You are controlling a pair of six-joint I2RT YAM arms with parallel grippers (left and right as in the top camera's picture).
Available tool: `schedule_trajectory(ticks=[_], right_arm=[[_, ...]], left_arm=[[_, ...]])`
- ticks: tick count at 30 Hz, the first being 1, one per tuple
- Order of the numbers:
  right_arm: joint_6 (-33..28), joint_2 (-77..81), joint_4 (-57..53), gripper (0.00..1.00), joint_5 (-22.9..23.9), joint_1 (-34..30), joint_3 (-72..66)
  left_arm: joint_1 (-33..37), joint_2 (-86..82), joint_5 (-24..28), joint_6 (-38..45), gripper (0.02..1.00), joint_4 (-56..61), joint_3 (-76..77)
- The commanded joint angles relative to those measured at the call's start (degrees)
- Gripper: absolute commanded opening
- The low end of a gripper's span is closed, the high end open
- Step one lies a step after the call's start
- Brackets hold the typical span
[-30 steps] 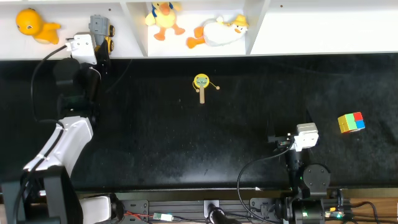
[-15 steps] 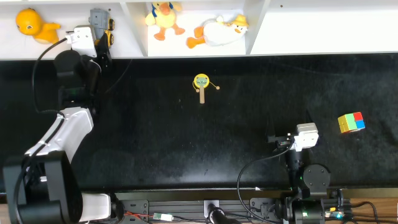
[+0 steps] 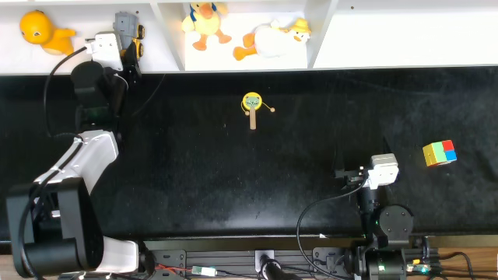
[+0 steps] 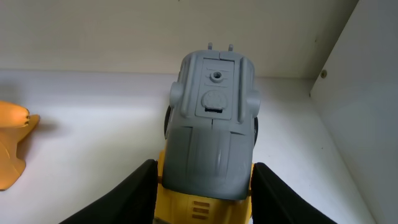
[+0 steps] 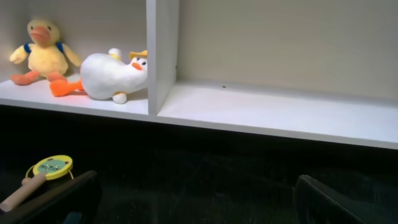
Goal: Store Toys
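Grey-and-yellow truck, probably rigid, light, slick; left gripper clamped across its yellow sides, in far-left shelf.

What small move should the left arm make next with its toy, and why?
Probably open the left claw to release the grey-and-yellow plastic toy truck: the claw grips it already inside the white shelf compartment, seemingly close above its floor.

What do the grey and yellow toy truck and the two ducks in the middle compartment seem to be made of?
The toy truck is likely hard plastic, matte grey over yellow, with moulded seams and a screw hole. The yellow duck and white duck are probably plush fabric: fuzzy, softly rounded, stuffed.
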Motion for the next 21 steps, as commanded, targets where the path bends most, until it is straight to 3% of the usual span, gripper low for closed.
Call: schedule_trajectory(ticks=[1,8,11,12,21], right_arm=[[-0.2,-0.5,0.3,0.996,0.0,0.0,-0.8],[-0.2,-0.5,0.3,0.996,0.0,0.0,-0.8],[-0.2,-0.5,0.3,0.996,0.0,0.0,-0.8],[-0.2,-0.5,0.3,0.993,0.0,0.0,-0.8],[-0.2,-0.5,0.3,0.989,0.0,0.0,-0.8]], left_arm=[[-0.2,0.3,-0.3,-0.6,0.406,0.0,1.9],[-0.2,0.3,-0.2,-0.6,0.660,-0.5,1.8],[-0.2,0.3,-0.3,-0.6,0.961,-0.6,1.8],[-0.2,0.3,-0.3,-0.6,0.998,-0.6,1.8],[-0.2,-0.9,-0.4,-0.1,0.998,-4.3,1.8]])
